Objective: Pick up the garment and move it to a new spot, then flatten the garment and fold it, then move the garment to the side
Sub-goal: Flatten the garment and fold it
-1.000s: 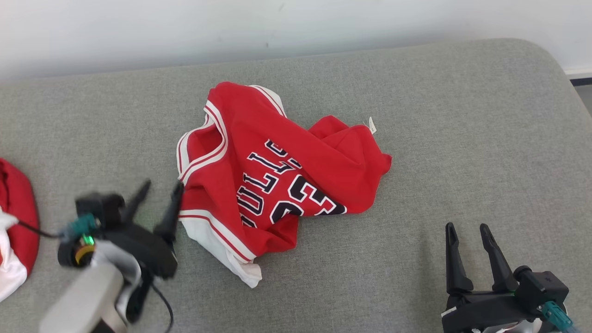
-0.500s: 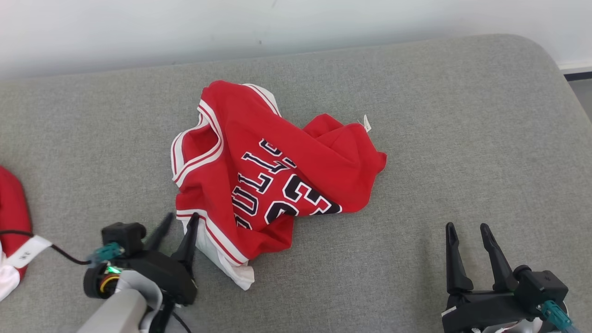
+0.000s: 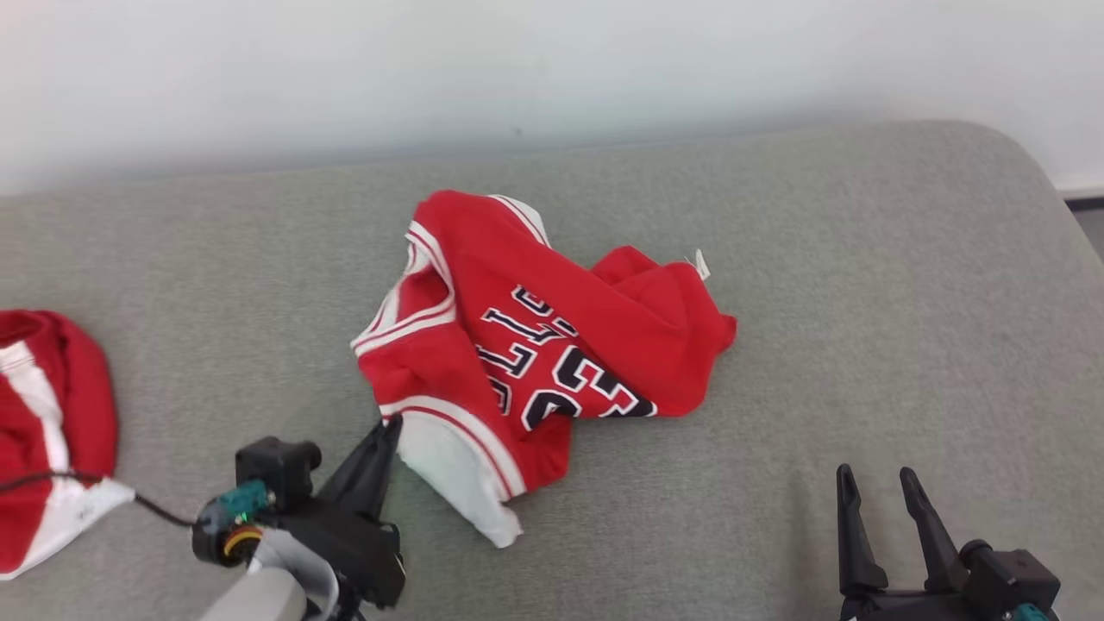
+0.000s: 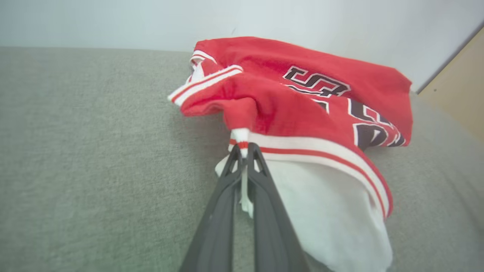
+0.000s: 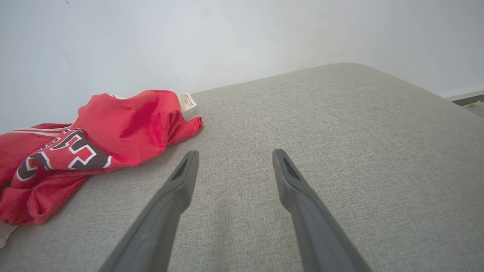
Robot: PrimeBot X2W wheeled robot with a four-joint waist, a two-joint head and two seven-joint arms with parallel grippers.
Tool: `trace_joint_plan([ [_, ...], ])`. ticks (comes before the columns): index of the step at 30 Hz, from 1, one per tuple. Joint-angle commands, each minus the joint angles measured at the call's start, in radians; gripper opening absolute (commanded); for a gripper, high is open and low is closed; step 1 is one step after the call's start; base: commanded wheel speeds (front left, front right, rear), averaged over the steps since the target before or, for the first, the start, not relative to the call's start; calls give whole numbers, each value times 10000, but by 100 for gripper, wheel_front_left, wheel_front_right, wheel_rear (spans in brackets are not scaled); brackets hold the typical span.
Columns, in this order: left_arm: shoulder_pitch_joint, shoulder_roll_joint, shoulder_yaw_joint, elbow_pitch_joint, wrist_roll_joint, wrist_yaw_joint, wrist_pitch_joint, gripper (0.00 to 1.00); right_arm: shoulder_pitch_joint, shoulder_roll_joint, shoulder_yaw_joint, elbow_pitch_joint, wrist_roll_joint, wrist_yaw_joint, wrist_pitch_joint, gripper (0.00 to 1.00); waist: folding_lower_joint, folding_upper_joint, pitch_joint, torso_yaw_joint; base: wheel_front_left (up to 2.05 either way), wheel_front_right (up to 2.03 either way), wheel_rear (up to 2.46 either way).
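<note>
With the left pincer (image 4: 244,151) clenched on only the near trim edge of the garment (image 3: 604,293) and the right pincer (image 5: 235,153) released, lifting may pull that thin hold free.

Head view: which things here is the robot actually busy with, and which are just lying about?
In the job: red jersey; left gripper, shut on its white-trimmed edge.
Lying about: second red-and-white garment at far left; right gripper, open, touching nothing; grey cushion beneath.
</note>
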Motion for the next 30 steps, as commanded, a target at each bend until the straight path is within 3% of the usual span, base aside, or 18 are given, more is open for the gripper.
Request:
trace_joint_plan([
  [1,521,138,81,-590,158,228,-41,0,105,-5,14,-33,44,-22,-12,100,1,1,-340,388,0,0,0],
  [16,3197,1709,-76,-7502,300,2886,1323,0,334,-5,-52,-61,92,-22,-12,100,1,1,-429,1461,0,0,0],
  [21,3522,1937,-63,-8351,154,3196,1651,0,147,-8,0,-3,55,-22,-12,100,1,1,-376,1503,0,0,0],
  [30,3399,1812,198,-7071,76,3034,1096,0,18,-8,56,31,-58,-22,-12,100,1,1,-294,1000,0,0,0],
])
